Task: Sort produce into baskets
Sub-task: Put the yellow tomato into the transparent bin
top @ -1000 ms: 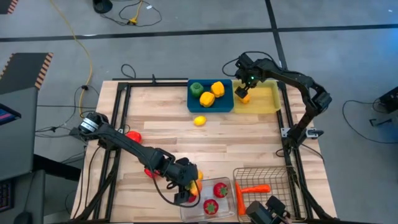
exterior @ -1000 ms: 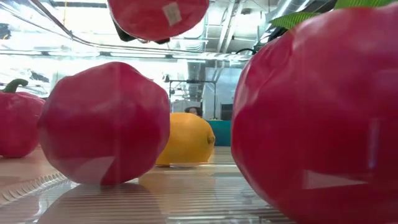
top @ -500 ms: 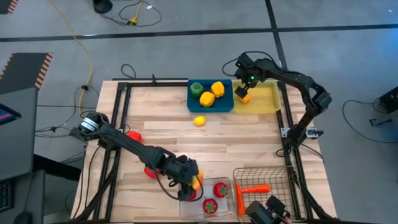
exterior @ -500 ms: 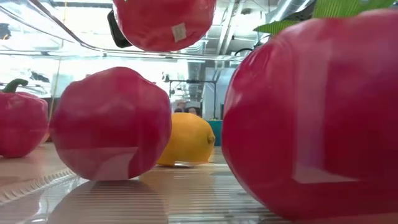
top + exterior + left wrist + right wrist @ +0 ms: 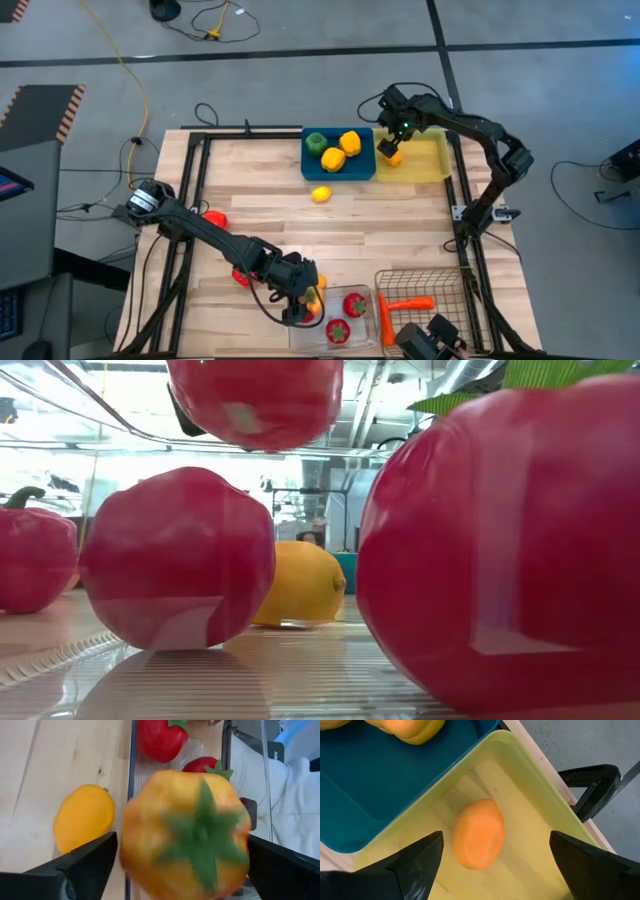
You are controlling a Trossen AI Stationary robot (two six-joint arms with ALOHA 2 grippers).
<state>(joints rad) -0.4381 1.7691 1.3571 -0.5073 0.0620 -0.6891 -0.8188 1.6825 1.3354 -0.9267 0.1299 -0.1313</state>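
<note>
Left end effector: at 6 o'clock on the counter, over the clear bin's left edge; fingers apart, orange-yellow tomato between them, seemingly just let go.
Right end effector: at 1 o'clock, fingers spread above an orange lying in the yellow tray.

No text, label, brand, number or sign can be read in any of the views, save for small white letters on a black item at upper right in the left wrist view. In the low view, the hanging red fruit carries a pale patch at about 6 o'clock on its skin, possibly a sticker, but nothing on it can be made out.
</note>
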